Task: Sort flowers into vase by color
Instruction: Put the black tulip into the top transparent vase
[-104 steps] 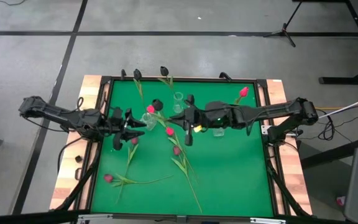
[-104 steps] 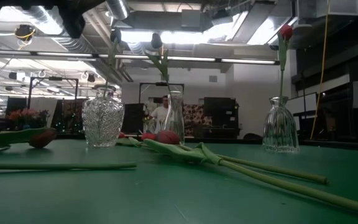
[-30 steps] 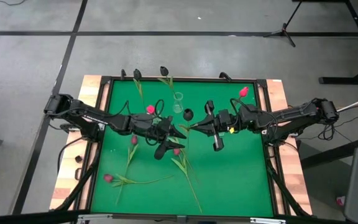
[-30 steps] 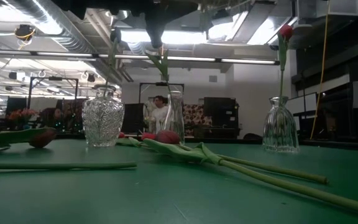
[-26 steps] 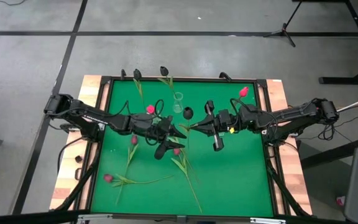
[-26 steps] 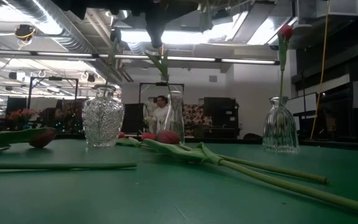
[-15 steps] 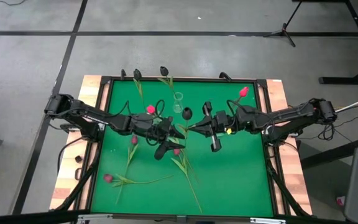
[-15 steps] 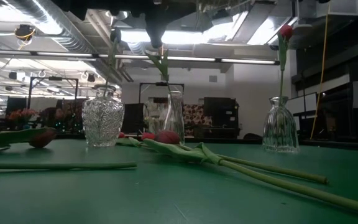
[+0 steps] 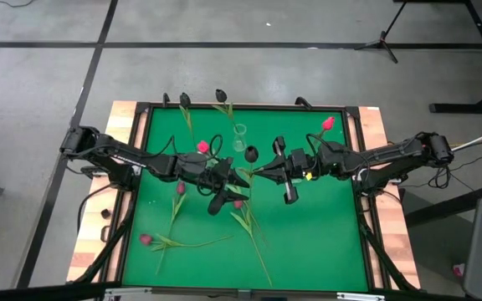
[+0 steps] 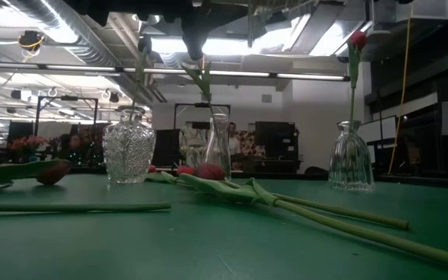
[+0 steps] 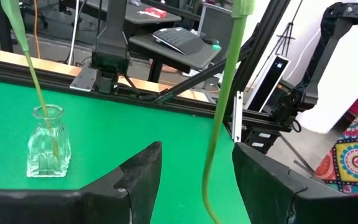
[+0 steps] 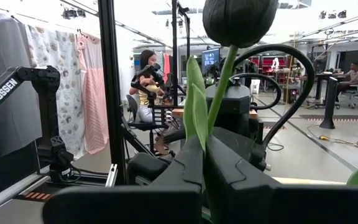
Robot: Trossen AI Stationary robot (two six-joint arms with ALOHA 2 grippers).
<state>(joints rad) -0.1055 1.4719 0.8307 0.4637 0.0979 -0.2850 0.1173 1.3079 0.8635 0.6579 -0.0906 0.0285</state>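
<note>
High: both arms meet mid-tabletop [image 9: 325, 242]; right gripper [image 9: 258, 171] jaws clamped on dark tulip [image 9: 253, 153]. Loose flowers [image 9: 245, 219] lie on the green.
Left wrist: left gripper [image 11: 197, 180] jaws wide, green stem [image 11: 219, 118] between them, untouched.
Right wrist: dark tulip upright.

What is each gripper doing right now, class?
Left gripper: open, a green stem hanging between its jaws.
Right gripper: shut on the near-black tulip.
</note>
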